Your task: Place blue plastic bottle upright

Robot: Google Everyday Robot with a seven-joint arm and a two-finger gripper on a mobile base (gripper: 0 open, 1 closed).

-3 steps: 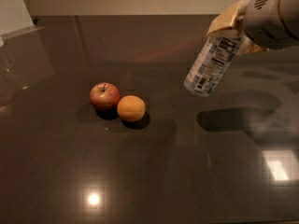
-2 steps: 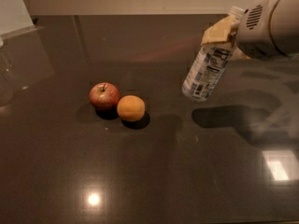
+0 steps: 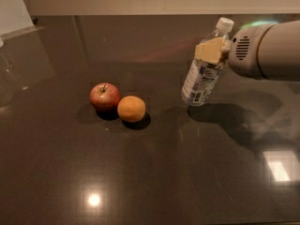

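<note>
I am watching the pincer (image 3: pixel 212 50) in the upper right of the frame, where it is reaching in from the right edge on its thick white arm (image 3: pixel 269 50). It is pinching the blue plastic bottle (image 3: pixel 199 81) just below the neck, with a tan finger (image 3: pixel 211 49) lying across the bottle's shoulder.

The bottle is hanging down and slightly left from the pincer. Its white cap (image 3: pixel 225 24) is sticking out above the grip and its base is sitting right of centre, low over the dark surface (image 3: pixel 150 172). Its long axis is running close to vertical, leaning a little so the cap is pointing up and to the right. The base is meeting its own shadow, but I cannot tell whether it is touching the surface or hovering just above it.

I am judging that the coming move depends on that lean. The base needs to be flat on the surface and the axis straight before I let go.

I am counting one bottle, one red apple (image 3: pixel 104 96) and one orange (image 3: pixel 131 108). The two fruits are touching each other left of centre, well apart from the bottle.
</note>
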